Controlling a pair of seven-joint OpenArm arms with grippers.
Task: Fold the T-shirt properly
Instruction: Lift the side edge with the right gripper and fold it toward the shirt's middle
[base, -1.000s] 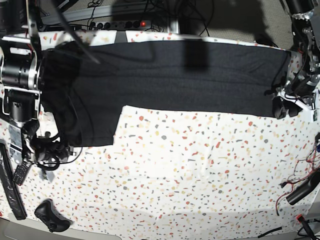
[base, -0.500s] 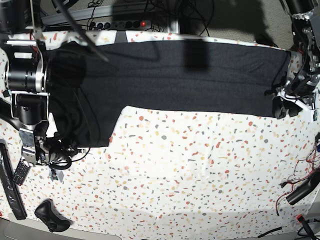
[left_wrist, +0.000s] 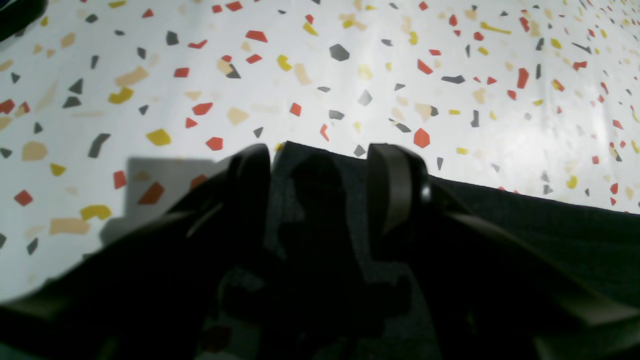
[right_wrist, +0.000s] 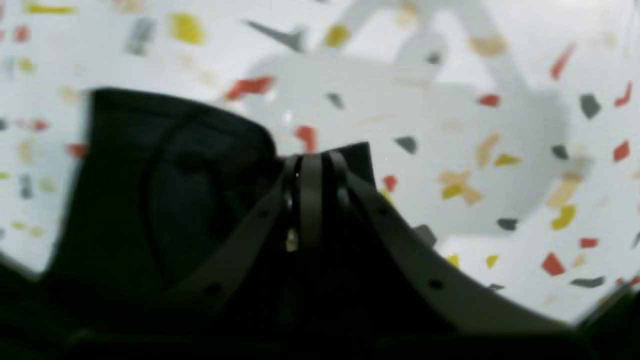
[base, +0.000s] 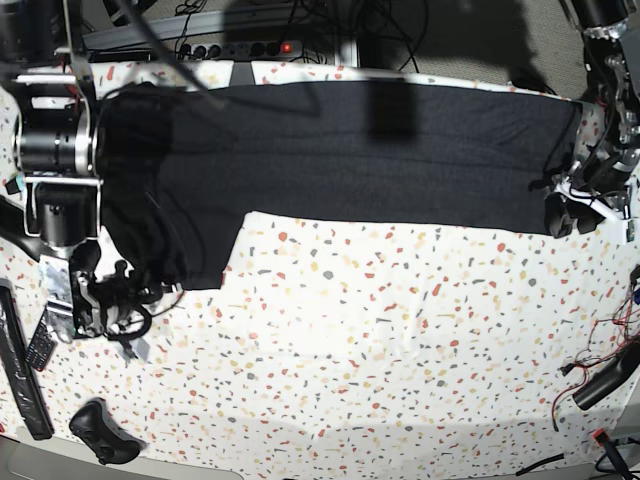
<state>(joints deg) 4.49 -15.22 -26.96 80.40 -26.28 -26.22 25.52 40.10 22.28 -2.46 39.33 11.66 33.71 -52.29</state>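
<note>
The black T-shirt (base: 340, 150) lies spread across the far half of the speckled bench (base: 400, 340), one sleeve hanging toward the near side at the base view's left. Down there the right claw (right_wrist: 310, 170) is clenched, jaws pressed together on the sleeve's corner, a thin fold of black cloth pinched between them. At the other end, the left claw (left_wrist: 320, 165) hovers well above the bench with its jaws spread apart, the shirt's edge lying between them, nothing pinched yet. This cloth looks soft, light and limp: it should drape and sag from any single pinch, and it may slip if only a sliver is caught. Best hold, I'd say, is at hems and corners, both ends lifted together so the fold lands flat without bunching.
</note>
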